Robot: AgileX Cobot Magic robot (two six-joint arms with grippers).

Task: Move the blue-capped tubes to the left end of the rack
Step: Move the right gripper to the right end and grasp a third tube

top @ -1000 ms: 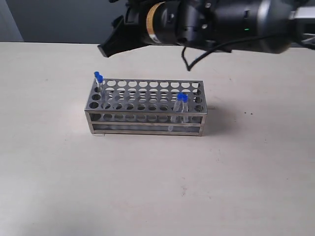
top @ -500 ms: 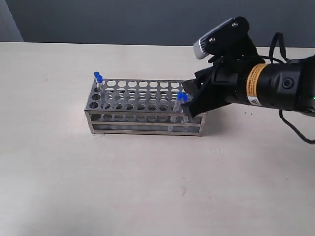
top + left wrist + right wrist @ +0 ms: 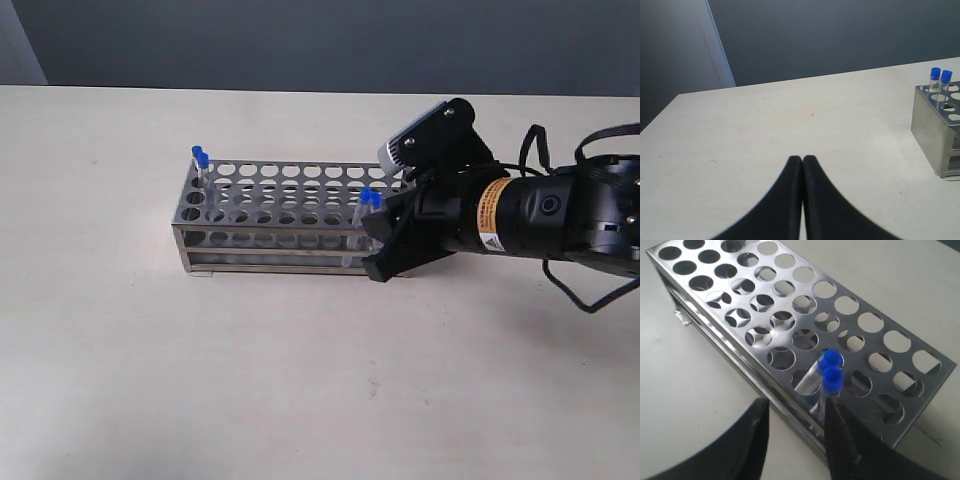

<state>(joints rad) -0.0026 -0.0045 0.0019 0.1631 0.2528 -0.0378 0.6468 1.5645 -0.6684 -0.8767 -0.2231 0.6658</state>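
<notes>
The steel rack stands on the table. Two blue-capped tubes stand in its far left corner, also in the left wrist view. Two more blue-capped tubes sit near the front right end, close together in the right wrist view. My right gripper is open, low at the rack's front right corner; one finger is right beside the nearer tube, the other over the table. Nothing is between them. My left gripper is shut and empty above bare table, left of the rack.
The right arm's black body with its orange label lies low over the table right of the rack. A dark wall runs behind the table's far edge. Beige tabletop stretches in front of the rack.
The right arm has swung down from above the rack to its right end and dropped lower, bringing the open gripper to the two right-hand tubes. Tubes and rack have not moved.
</notes>
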